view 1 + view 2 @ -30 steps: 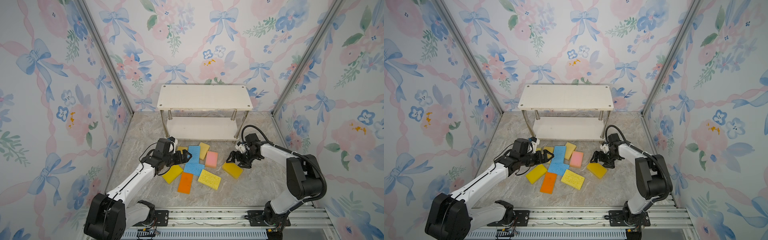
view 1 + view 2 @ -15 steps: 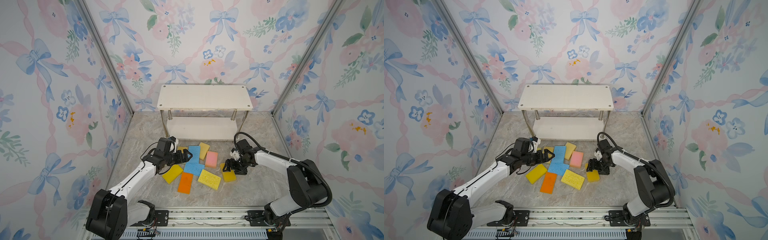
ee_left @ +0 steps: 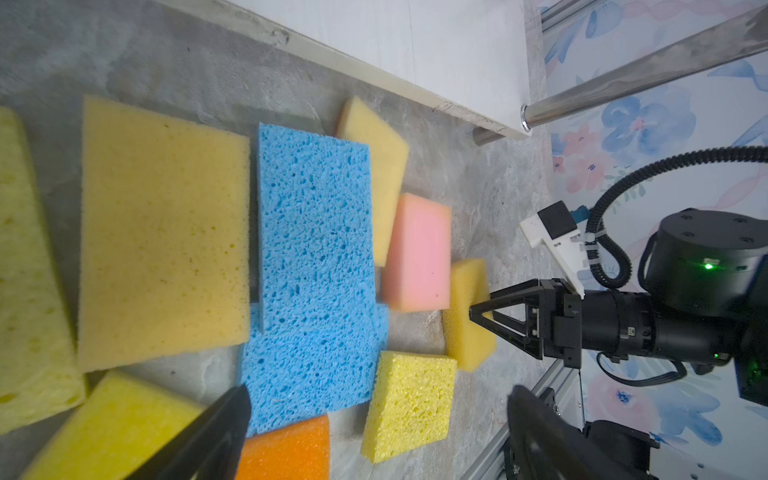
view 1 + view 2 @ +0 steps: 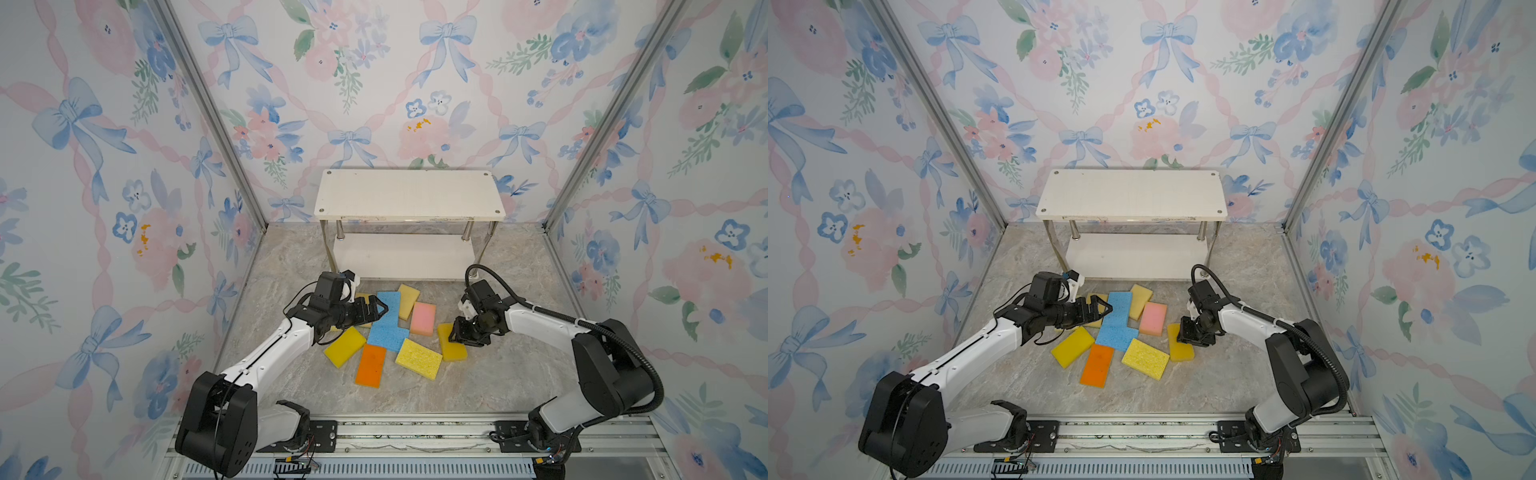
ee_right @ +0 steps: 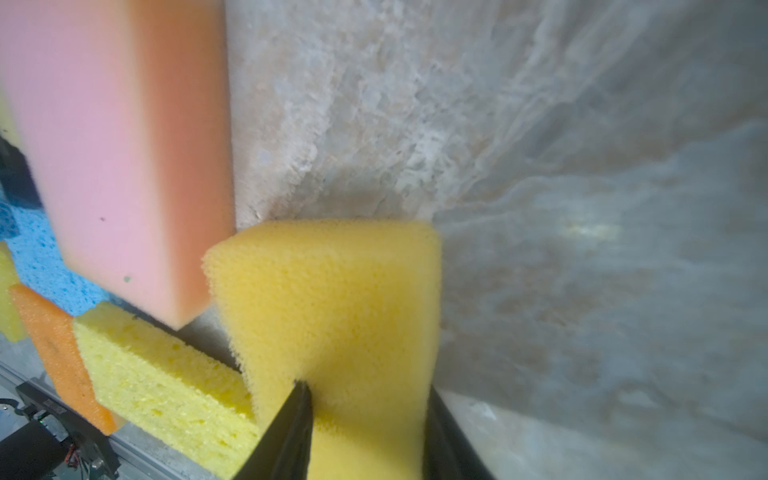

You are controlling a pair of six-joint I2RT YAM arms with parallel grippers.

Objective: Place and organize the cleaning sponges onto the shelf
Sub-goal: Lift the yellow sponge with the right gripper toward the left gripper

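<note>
WRITING: A small label (image 3: 629, 331) on the right arm's wrist, caught by the left wrist camera, is too small to read.
SURFACE: A grey, marble-veined tabletop (image 4: 498, 374) runs back from an aluminium rail (image 4: 415, 432) at the front edge.
ROOM: Wallpaper (image 4: 124, 124) of blue bows and pink blooms covers three walls, with metal frame posts (image 4: 208, 108) in the corners.
SHELF: The shelf (image 4: 409, 193) stands at the back, its two white boards on shiny posts.
SPONGES: All ten cleaning sponges (image 4: 384, 309) lie clustered on the tabletop just in front of the shelf. Two blue ones overlap at the centre, the pink sponge (image 4: 423, 318) is beside them, and the orange sponge (image 4: 370, 365) lies nearest the rail.
LEFT GRIPPER: The left gripper (image 4: 380, 309) hangs over the blue pair with its jaws spread wide and nothing between them.
RIGHT GRIPPER: The right gripper (image 4: 455, 334) pinches the golden-yellow sponge (image 4: 453, 349) at the cluster's right edge. Whether the sponge has left the tabletop cannot be told.
WRIST VIEWS ONLY: The right wrist camera shows one finger (image 5: 291, 419) sinking into the foam. The left wrist camera shows a pale yellow sponge (image 3: 20, 270), which the left arm mostly hides in both top views, and a green light (image 3: 708, 264) on the right arm.
TOP VIEWS ONLY: Both arms and the whole shelf are in frame.
</note>
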